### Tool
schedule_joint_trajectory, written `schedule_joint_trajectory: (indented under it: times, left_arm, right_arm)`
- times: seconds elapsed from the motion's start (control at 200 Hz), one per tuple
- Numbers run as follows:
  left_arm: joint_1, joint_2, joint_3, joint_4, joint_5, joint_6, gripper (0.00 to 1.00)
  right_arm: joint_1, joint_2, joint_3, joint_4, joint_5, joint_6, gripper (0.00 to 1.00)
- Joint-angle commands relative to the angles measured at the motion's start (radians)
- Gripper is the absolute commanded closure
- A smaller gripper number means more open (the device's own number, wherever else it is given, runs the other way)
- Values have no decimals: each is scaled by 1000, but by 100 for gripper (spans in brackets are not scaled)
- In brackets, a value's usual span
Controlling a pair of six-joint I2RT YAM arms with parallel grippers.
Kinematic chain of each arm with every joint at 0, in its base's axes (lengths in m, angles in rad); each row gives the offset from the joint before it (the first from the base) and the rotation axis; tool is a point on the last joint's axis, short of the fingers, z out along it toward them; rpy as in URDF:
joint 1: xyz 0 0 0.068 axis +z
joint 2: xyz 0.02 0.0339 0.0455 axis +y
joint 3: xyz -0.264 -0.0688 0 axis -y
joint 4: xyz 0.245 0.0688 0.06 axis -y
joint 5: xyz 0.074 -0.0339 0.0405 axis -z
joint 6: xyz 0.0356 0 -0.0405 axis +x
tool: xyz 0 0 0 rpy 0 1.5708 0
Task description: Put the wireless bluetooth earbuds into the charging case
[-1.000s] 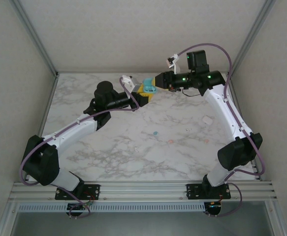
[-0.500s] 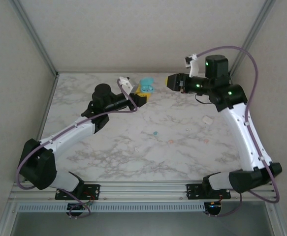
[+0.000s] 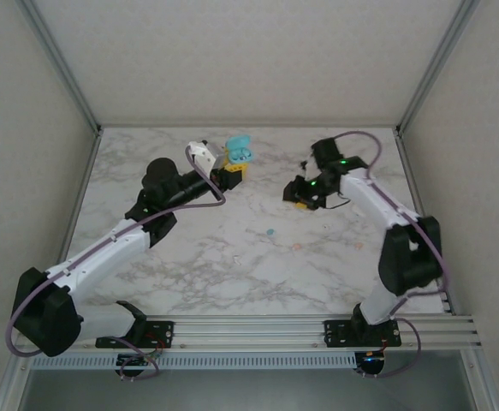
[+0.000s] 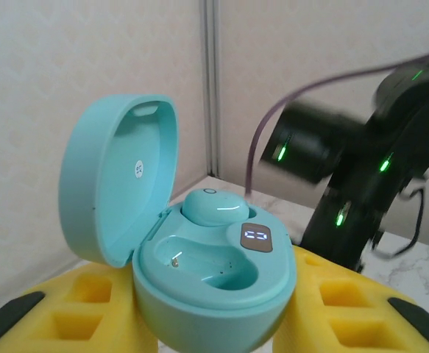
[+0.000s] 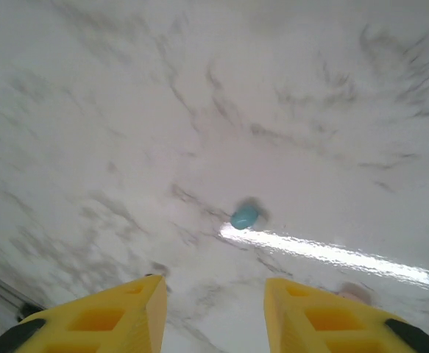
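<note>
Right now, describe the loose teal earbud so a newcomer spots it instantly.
On the marble table, near its middle and just toward the arm bases from the right claw, lies a tiny bead: the teal earbud. The neighbouring earbud is pale pink; this one is teal.

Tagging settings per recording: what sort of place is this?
Likely a lab test cell: a marble-patterned table, plain wall panels on an aluminium frame, left arm and right arm bolted to a rail.

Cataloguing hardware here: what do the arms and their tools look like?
The left arm and right arm have white links, black joints and looping purple cables; green lights dot the right one. The left tool and right tool have yellow fingers with square recesses and black bases.
</note>
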Motion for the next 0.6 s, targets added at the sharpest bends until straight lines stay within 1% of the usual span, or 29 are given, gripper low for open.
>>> schedule_joint_trajectory:
  times: [0.0, 0.16, 0.31, 0.415, 0.596]
  left_arm:
    - [-1, -36, -4, -5, -28, 22, 76]
    - [-1, -55, -8, -20, -40, 27, 76]
    - [0, -62, -9, -35, -45, 29, 76]
    - [-1, -60, -6, -36, -45, 30, 76]
    - [-1, -45, 6, -41, -37, 28, 76]
  right_arm:
    - [50, 90, 34, -35, -28, -106, 60]
    - [77, 226, 87, -16, -28, -180, 59]
    - [94, 309, 132, -25, -26, -234, 60]
    - [105, 346, 150, -32, -10, -261, 62]
    - [118, 385, 161, -39, -30, -283, 62]
